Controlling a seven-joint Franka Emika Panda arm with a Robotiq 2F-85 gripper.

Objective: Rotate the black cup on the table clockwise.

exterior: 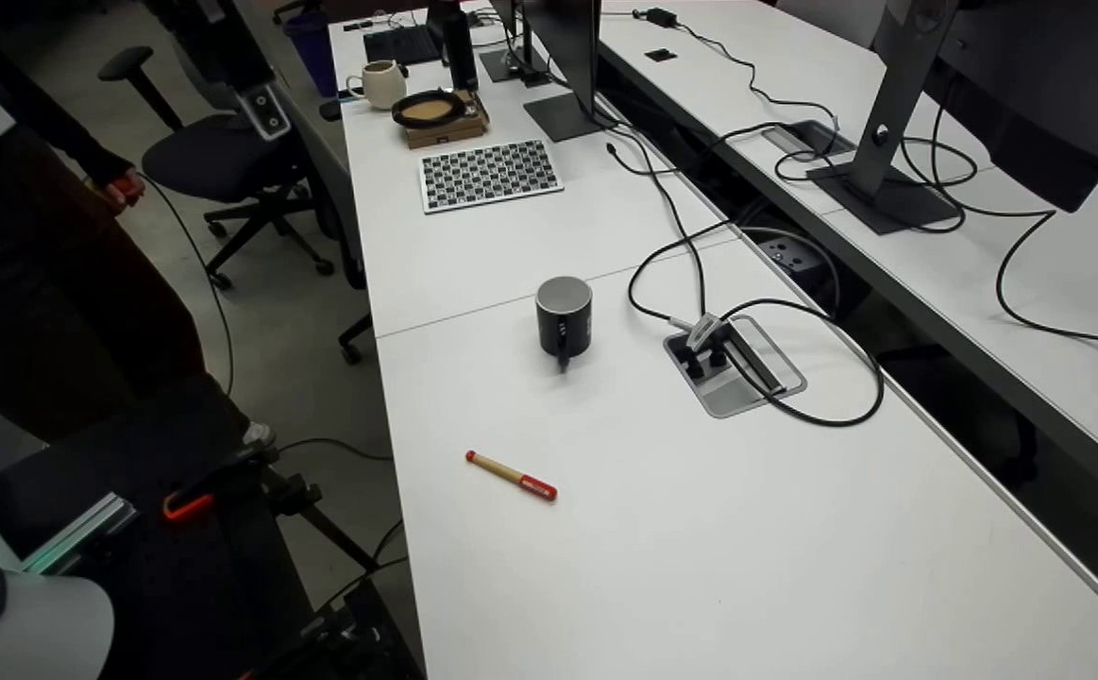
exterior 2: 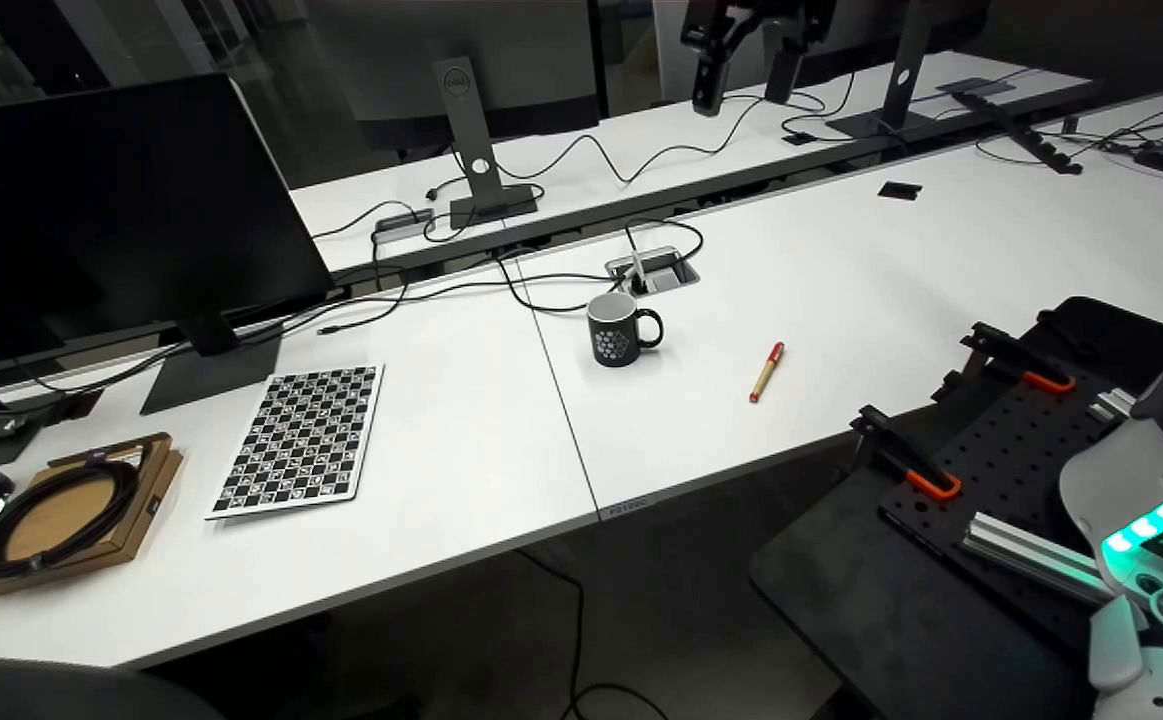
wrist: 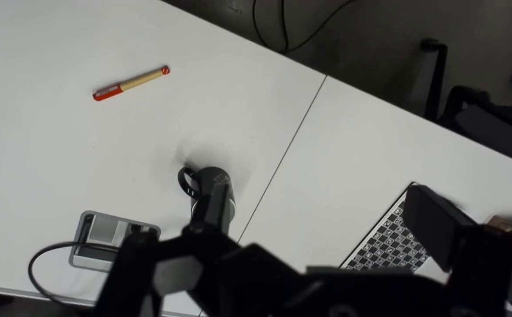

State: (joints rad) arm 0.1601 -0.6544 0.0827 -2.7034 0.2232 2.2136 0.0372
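Note:
The black cup [exterior: 550,332] stands upright on the white table [exterior: 662,567]. Its handle points to the camera side in that exterior view and to the right in an exterior view [exterior 2: 613,340], where a light hexagon print shows. In the wrist view the cup [wrist: 211,177] has its handle at the left; one finger hides part of its body and rim. My gripper [exterior 2: 747,90] is open and empty, high above the table and apart from the cup. In an exterior view only one fingertip [exterior: 263,111] shows clearly. In the wrist view the fingers [wrist: 319,193] are wide apart.
A red and tan marker [exterior: 511,476] lies near the cup. A socket box [exterior: 728,401] with black cables [exterior 2: 561,280] is behind it. A checkered board [exterior 2: 301,435], a cardboard box with coiled cable [exterior 2: 91,510] and monitors [exterior 2: 121,220] stand further along. A person [exterior: 58,236] stands beside the table.

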